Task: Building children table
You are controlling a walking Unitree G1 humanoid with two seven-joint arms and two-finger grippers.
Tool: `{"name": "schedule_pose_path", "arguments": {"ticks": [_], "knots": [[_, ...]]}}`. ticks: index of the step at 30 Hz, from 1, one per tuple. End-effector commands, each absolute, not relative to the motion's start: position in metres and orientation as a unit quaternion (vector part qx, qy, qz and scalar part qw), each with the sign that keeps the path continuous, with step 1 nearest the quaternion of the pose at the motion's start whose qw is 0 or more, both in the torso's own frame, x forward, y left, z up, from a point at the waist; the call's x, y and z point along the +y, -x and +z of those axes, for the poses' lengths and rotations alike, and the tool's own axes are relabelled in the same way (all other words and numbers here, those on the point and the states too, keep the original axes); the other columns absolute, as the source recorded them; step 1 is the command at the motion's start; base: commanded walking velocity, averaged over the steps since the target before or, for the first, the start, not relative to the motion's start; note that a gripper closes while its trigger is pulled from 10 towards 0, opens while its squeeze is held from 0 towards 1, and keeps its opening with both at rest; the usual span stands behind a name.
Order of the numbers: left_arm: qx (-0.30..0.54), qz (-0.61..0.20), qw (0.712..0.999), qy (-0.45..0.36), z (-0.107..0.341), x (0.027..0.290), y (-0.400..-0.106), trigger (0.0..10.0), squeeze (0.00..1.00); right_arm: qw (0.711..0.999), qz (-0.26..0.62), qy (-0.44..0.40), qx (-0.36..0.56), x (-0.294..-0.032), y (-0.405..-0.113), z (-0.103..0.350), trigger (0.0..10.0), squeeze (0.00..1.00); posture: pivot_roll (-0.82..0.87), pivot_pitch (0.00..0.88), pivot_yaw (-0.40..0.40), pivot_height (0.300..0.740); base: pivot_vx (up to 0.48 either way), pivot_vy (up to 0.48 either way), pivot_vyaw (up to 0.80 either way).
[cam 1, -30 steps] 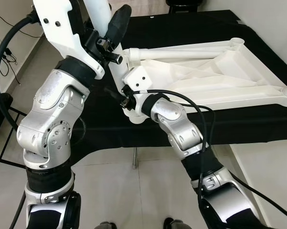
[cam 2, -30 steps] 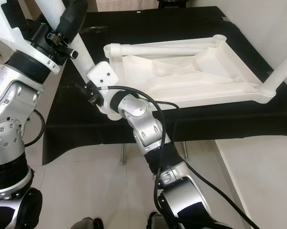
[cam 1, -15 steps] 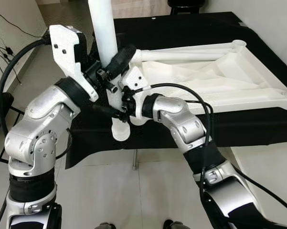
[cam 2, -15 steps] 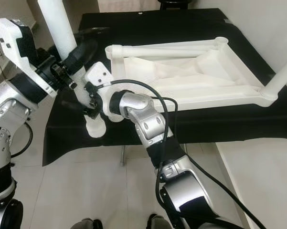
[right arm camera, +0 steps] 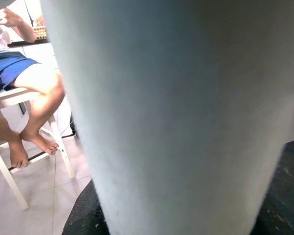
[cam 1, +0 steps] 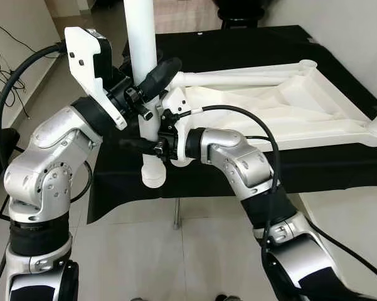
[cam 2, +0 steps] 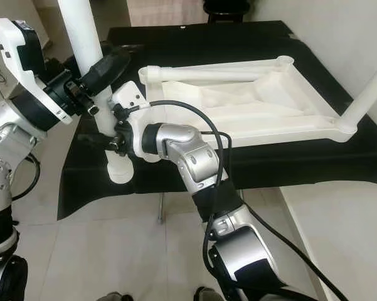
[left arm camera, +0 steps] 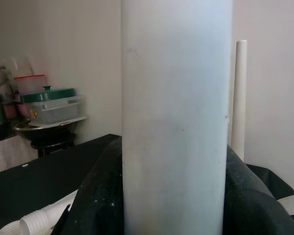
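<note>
Both grippers clamp a white table leg (cam 1: 144, 69) upright.
Left gripper (cam 1: 152, 80) grips it above right gripper (cam 1: 149, 147), beside the upturned tabletop (cam 1: 288, 106).

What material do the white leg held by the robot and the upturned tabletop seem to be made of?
White leg: probably moulded plastic, matt and smooth, with a ribbed threaded end.
Upturned tabletop: likely the same white plastic; its underside shows moulded ribs and round corner sockets.
Cloth beneath it: black fabric, soft-looking and draped over the edge.

A black cloth (cam 1: 251, 37) covers the upper middle; grey floor tiles (cam 1: 175, 251) lie below; a seated person's bare legs (right arm camera: 36, 105) show upper left.
</note>
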State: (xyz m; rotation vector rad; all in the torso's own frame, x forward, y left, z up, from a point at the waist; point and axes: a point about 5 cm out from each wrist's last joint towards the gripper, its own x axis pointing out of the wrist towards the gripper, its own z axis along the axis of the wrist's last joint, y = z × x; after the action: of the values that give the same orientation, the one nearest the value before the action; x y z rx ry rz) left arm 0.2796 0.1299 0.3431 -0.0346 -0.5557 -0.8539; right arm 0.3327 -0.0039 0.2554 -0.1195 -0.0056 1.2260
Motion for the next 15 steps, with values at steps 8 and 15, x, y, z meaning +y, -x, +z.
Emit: {"name": "schedule_pose_path", "arguments": {"ticks": [8,15], "knots": [[-0.294,-0.529,0.796,0.007,0.354,0.096,-0.257,0.0,0.00,0.799,0.598,0.054,0.032,0.018,-0.324,0.245,0.0,0.00,-0.03,0.096,0.017,0.740,0.000,0.000,0.00],[-0.321,-0.459,0.827,0.041,0.363,0.109,-0.268,10.0,1.00,0.821,0.569,0.032,-0.020,0.016,-0.331,0.259,0.0,0.00,-0.03,0.104,0.020,0.740,0.000,0.000,0.00]]}}
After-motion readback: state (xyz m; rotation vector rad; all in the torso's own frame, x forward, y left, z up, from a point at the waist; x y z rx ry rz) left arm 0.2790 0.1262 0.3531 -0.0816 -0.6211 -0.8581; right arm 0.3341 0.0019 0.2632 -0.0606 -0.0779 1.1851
